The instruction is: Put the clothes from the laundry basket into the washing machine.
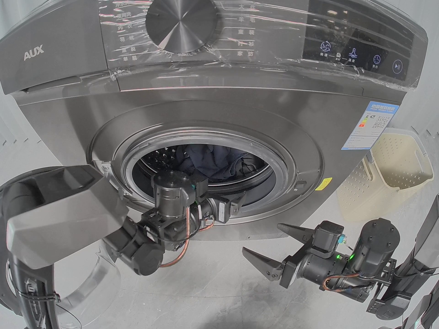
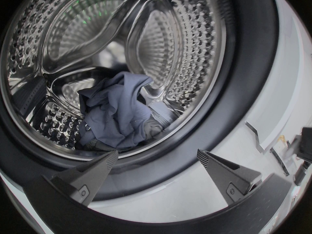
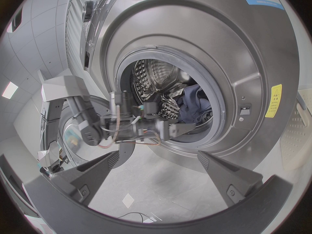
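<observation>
Showing the washing machine (image 1: 292, 129) from the front, with the porthole uncovered and the glass door (image 1: 91, 284) swung aside toward the robot's left. Lying inside the perforated steel drum (image 2: 182, 49), on its lower wall close to the front lip: a crumpled heap of dark blue clothes (image 2: 113, 114), with a fold of grey fabric (image 2: 152, 127) touching it. Positioned at the lower edge of the porthole, over the dark rubber seal (image 2: 247, 91): left gripper (image 2: 156, 154), jaws spread wide, grasping nothing, fingertips (image 2: 109, 158) short of the clothes and apart from them. Hanging lower and farther right, in front of the machine's base and above the grey floor (image 1: 219, 289): right gripper (image 1: 263, 239), likewise spread apart and empty, pointed toward the robot's left. Standing just beside the machine's right flank: cream perforated laundry basket (image 1: 393, 174).
</observation>
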### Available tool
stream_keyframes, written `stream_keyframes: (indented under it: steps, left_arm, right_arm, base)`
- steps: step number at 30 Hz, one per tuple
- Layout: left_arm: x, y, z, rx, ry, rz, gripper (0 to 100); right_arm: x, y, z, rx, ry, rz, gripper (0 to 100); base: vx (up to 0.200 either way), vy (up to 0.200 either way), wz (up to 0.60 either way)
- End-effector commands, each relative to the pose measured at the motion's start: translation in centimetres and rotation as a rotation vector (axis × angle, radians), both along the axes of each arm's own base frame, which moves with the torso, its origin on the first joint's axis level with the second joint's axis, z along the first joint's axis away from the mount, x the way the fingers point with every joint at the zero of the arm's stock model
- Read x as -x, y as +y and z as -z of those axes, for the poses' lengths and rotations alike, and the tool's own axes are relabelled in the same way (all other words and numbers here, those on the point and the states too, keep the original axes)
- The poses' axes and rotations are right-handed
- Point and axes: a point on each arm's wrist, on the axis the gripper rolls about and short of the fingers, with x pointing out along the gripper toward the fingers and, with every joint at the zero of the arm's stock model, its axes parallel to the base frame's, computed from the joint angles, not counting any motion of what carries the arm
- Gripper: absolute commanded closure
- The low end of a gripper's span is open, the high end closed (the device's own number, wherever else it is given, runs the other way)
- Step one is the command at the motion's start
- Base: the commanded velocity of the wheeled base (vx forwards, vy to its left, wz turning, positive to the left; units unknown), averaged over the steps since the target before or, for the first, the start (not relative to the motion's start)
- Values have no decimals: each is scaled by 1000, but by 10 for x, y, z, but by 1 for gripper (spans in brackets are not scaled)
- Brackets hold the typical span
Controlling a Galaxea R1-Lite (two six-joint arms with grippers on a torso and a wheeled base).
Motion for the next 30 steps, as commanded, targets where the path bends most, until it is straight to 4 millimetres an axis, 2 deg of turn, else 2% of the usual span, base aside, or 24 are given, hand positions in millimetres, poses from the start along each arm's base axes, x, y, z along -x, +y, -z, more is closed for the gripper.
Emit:
stream_keyframes:
  steps: [1,5,6,8,13,16,23,25,26,27,30]
  left_arm:
    - [72,23,-51,59,-87,89,0]
    - [105,38,-55,55,-83,116,0]
    - [119,46,-56,56,-80,127,0]
    - [131,55,-57,60,-85,132,0]
    - [145,71,-62,81,-110,121,0]
    - [150,74,-65,87,-125,122,0]
    - [166,91,-74,98,-160,104,0]
    - [176,105,-81,110,-181,89,0]
    - [176,105,-81,110,-181,89,0]
    - [181,116,-84,117,-196,64,0]
    - [187,127,-86,117,-213,38,0]
  right_arm:
    - [13,-17,-16,-30,-37,13,0]
    - [19,-26,-25,-46,-58,36,0]
    - [21,-30,-26,-51,-60,37,0]
    - [23,-32,-26,-50,-57,39,0]
    - [28,-38,-25,-40,-55,45,0]
    - [28,-43,-29,-50,-66,59,0]
    - [34,-72,-32,-36,-92,143,0]
    - [36,-89,-33,-20,-108,202,0]
    - [36,-89,-33,-20,-108,202,0]
    - [35,-97,-36,-15,-116,242,0]
    - [39,-107,-40,-5,-130,280,0]
  base:
    - [0,0,0]
    - [0,0,0]
    - [0,0,0]
    - [0,0,0]
    - [0,0,0]
    - [-200,0,0]
    - [-200,0,0]
    - [-200,0,0]
    - [-200,0,0]
    - [-200,0,0]
    - [-67,0,0]
